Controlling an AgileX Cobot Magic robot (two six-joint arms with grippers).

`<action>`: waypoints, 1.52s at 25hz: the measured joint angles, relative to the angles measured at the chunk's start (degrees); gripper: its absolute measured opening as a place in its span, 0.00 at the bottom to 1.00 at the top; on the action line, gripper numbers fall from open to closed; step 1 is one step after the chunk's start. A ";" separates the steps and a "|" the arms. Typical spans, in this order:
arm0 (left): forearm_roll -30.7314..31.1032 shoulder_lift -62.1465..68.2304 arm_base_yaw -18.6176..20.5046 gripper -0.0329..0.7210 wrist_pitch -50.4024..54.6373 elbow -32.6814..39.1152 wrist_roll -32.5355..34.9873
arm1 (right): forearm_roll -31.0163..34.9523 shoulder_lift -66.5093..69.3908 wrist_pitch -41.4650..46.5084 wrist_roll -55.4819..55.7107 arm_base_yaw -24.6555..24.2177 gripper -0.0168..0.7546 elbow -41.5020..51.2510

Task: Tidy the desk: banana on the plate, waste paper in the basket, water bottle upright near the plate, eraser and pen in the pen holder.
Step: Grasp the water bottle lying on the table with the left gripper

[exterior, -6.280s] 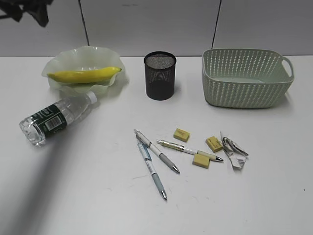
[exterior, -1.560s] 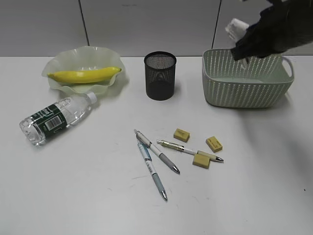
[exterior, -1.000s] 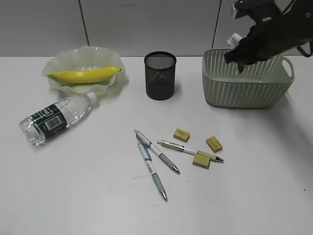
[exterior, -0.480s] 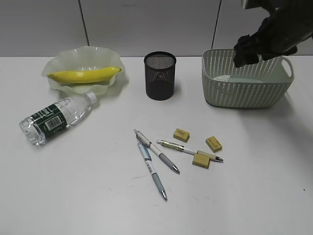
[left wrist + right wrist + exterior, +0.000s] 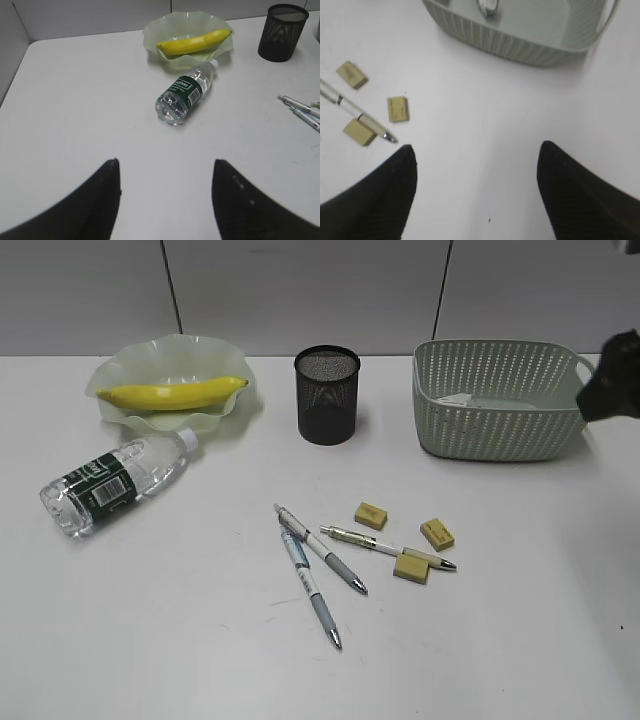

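Note:
The banana (image 5: 170, 393) lies on the green plate (image 5: 118, 367) at the back left of the desk (image 5: 150, 630). The water bottle (image 5: 115, 478) lies on its side in front of the plate. The waste paper (image 5: 462, 398) lies inside the basket (image 5: 500, 425). Three pens (image 5: 320, 548) and three erasers (image 5: 371, 515) lie in front of the pen holder (image 5: 327, 395). My right gripper (image 5: 475, 152) is open and empty, right of the basket (image 5: 530, 47). My left gripper (image 5: 165, 165) is open and empty, above bare desk short of the bottle (image 5: 187, 92).
A grey wall panel runs behind the desk. In the right wrist view the erasers (image 5: 398, 109) and a pen tip (image 5: 375, 128) lie left of my fingers. In the left wrist view the plate (image 5: 150, 32), banana (image 5: 195, 41) and pen holder (image 5: 281, 32) stand beyond the bottle.
My right gripper carried the waste paper from the desk to above the basket, let it fall in, and drew back to the right edge. The left arm drew back out of the exterior view.

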 joint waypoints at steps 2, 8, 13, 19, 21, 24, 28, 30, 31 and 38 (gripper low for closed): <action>0.00 0.00 0.00 0.62 0.00 0.00 0.00 | 0.69 -6.55 1.90 0.07 0.00 0.78 4.78; 0.00 0.00 0.00 0.61 0.00 0.00 0.00 | 0.90 -27.10 7.96 0.07 0.00 0.78 17.72; 0.00 0.00 0.00 0.56 0.00 0.00 0.00 | 0.87 -45.12 14.17 0.07 0.00 0.78 26.29; 0.00 0.00 0.00 0.53 0.00 0.00 0.00 | 2.89 -69.03 17.99 0.07 0.00 0.74 28.36; 0.00 0.00 0.00 0.53 0.00 0.00 0.00 | 3.26 -75.13 18.04 0.07 0.00 0.73 28.50; -0.17 0.07 0.00 0.53 -0.09 0.07 0.00 | 3.58 -76.91 18.13 0.16 0.00 0.72 28.74; -0.24 2.38 0.00 0.53 -0.22 0.00 0.41 | 4.04 -76.91 18.08 0.16 0.00 0.72 28.92; -0.37 5.78 0.00 0.53 -1.38 -0.59 2.22 | 4.15 -76.91 18.08 0.16 0.00 0.72 28.92; -0.37 7.76 -0.05 0.53 -2.64 -1.17 3.27 | 4.18 -76.91 18.08 0.16 0.00 0.72 28.92; -4.37 34.05 -0.05 0.61 -7.30 -7.99 7.81 | 4.22 -76.91 18.08 0.16 0.00 0.72 28.92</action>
